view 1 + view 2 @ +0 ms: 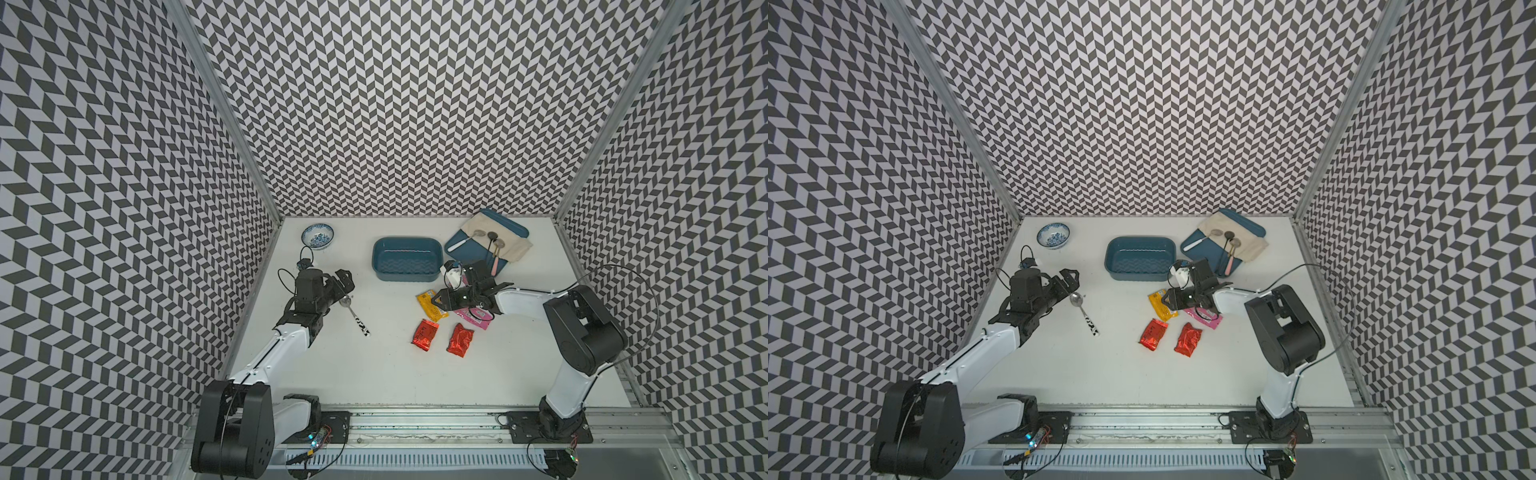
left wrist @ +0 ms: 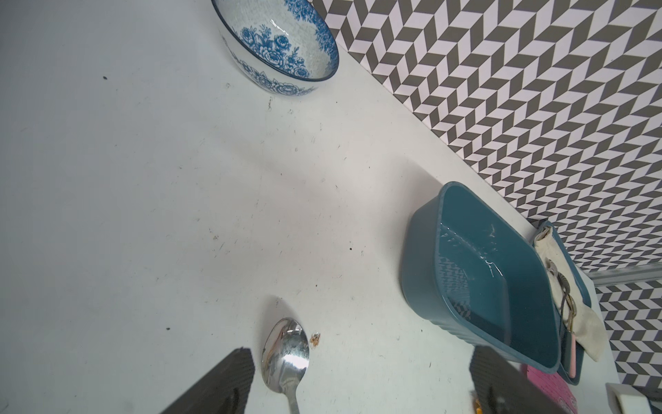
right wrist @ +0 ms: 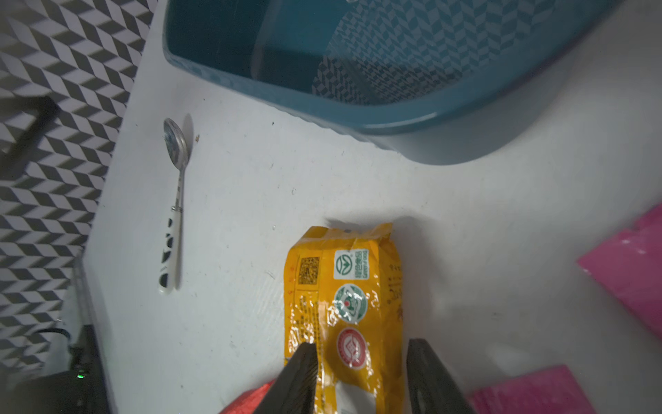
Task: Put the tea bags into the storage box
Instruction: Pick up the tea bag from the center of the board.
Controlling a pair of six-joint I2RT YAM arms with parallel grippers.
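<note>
Storage box (image 2: 417,272): glossy smooth teal plastic. Yellow-orange sachet (image 3: 344,304): shiny crinkled film. 2 red sachets (image 1: 424,332) (image 1: 459,340): crinkly reflective foil. Spoon (image 2: 285,353): polished metal. Table (image 2: 143,215): matt white, scuffed.

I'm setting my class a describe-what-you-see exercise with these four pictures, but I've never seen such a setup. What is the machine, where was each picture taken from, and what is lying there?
The machine is a left arm and a right arm at a white table. Two pictures look down from paired overhead cameras; the others come from a camera on each wrist. On the table lie an empty blue box, a tray with cloth and spoons, a flowered bowl, a loose spoon and tea sachets: two red sachets, pink sachets partly hidden, and a yellow sachet. The right arm's fingers straddle the yellow sachet; whether they pinch it is unclear. The left arm's fingers are open and hold nothing.
</note>
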